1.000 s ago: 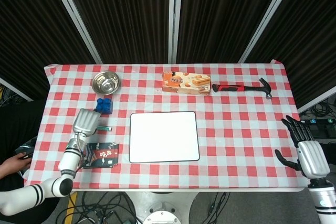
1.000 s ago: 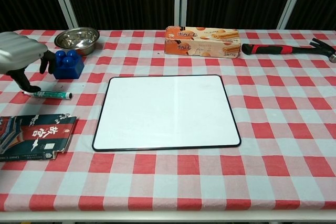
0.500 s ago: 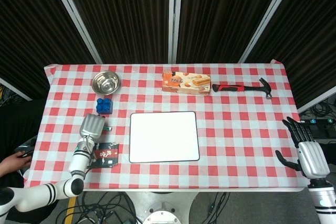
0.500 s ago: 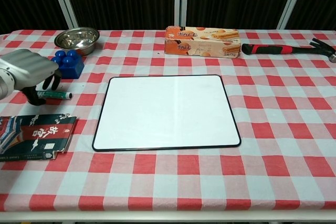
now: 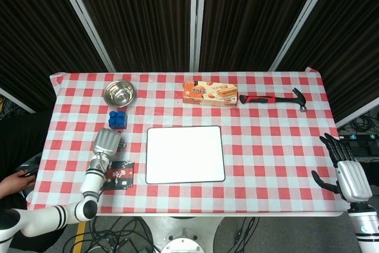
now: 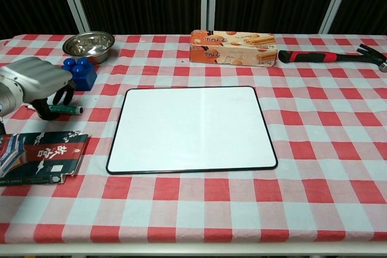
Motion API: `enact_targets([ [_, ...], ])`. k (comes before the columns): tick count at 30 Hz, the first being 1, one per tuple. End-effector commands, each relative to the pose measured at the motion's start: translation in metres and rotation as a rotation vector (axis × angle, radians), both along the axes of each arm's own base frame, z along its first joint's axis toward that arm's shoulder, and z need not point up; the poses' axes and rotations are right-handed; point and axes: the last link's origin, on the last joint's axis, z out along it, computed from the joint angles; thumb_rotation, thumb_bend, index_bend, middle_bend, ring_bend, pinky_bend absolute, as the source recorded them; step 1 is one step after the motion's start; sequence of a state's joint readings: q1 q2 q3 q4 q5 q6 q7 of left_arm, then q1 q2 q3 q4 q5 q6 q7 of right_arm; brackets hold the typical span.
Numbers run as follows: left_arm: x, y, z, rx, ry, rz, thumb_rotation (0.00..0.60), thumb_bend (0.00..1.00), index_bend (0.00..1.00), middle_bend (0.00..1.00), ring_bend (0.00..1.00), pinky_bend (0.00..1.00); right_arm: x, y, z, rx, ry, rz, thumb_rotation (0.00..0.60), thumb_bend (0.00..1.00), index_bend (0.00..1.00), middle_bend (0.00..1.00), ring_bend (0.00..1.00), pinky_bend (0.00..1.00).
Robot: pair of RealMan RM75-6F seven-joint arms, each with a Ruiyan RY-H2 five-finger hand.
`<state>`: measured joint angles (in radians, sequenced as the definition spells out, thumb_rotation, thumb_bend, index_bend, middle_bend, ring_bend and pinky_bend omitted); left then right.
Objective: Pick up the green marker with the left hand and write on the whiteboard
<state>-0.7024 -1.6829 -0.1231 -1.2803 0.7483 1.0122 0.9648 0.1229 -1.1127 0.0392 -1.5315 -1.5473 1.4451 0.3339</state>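
Marker: slim green marker with white end (image 6: 68,110) lies flat on my desk's red-and-white checked cloth (image 6: 314,125), left of the board; only its right end shows past my left hand.
Left hand: silver left hand (image 6: 33,80) sits over the marker's left part, dark fingers (image 6: 60,96) curled down around it; I cannot tell whether they grip it or only touch it. In the head view this hand (image 5: 106,141) is just below the blue block.
Right hand: silver right hand (image 5: 350,179) hangs off the desk's right edge, fingers (image 5: 331,145) apart, nothing in them.
Whiteboard: white rectangular whiteboard with black rim (image 6: 191,128) lies flat mid-desk, surface blank.
Blue block: blue studded toy block (image 6: 81,74) just behind my left hand.
Bowl: round steel bowl (image 6: 88,43) at the far left, behind the block.
Packet: dark printed flat packet (image 6: 39,156) near the front left edge, in front of the marker.
Box: orange biscuit box (image 6: 233,47) at the far side, behind the board.
Hammer: red-and-black-handled claw hammer (image 6: 329,56) lies right of the box.
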Motion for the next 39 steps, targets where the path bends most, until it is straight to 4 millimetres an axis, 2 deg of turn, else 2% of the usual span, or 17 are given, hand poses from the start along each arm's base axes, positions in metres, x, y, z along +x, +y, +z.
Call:
enact_targets([
  [1,0.001,0.001,-0.001,-0.006,0.001,-0.001,0.600,0.31,0.47,0.48,0.68,0.96,-0.001,0.000,0.000,-0.001,0.001,-0.004,0.600,0.23,0.00,0.00,0.00,0.00],
  [8,0.002,0.002,-0.003,-0.016,0.016,0.000,0.600,0.38,0.50,0.50,0.68,0.96,-0.003,0.001,0.001,-0.001,0.001,-0.010,0.600,0.23,0.00,0.00,0.00,0.00],
  [17,0.016,0.003,0.004,-0.001,-0.034,-0.070,0.600,0.43,0.59,0.60,0.69,0.96,-0.003,0.001,0.001,-0.002,0.015,-0.016,0.600,0.24,0.00,0.00,0.00,0.00],
  [19,0.026,0.003,0.009,0.005,-0.113,-0.090,0.600,0.43,0.59,0.61,0.69,0.96,-0.003,0.002,0.002,-0.008,0.018,-0.017,0.600,0.23,0.00,0.00,0.00,0.00],
  [23,0.057,-0.002,0.017,-0.029,-0.460,-0.114,0.600,0.43,0.59,0.61,0.69,0.95,-0.002,0.004,0.002,-0.010,0.020,-0.018,0.600,0.23,0.00,0.00,0.00,0.00],
  [25,0.072,-0.001,0.018,-0.040,-0.576,-0.168,0.600,0.42,0.59,0.60,0.69,0.95,-0.002,0.004,0.002,-0.007,0.019,-0.018,0.600,0.24,0.00,0.00,0.00,0.00],
  [29,0.088,-0.004,0.005,-0.108,-0.663,-0.242,0.600,0.42,0.59,0.60,0.69,0.94,0.000,0.001,0.004,-0.007,0.025,-0.012,0.600,0.24,0.00,0.00,0.00,0.00],
  [34,0.107,-0.006,-0.014,-0.187,-0.761,-0.200,0.600,0.42,0.58,0.60,0.69,0.94,0.003,-0.001,0.000,0.017,0.021,-0.006,0.600,0.24,0.00,0.01,0.00,0.00],
  [39,0.117,-0.008,-0.031,-0.217,-0.794,-0.171,0.600,0.42,0.58,0.60,0.68,0.94,0.003,-0.004,-0.005,0.034,0.010,-0.004,0.600,0.23,0.00,0.00,0.00,0.00],
])
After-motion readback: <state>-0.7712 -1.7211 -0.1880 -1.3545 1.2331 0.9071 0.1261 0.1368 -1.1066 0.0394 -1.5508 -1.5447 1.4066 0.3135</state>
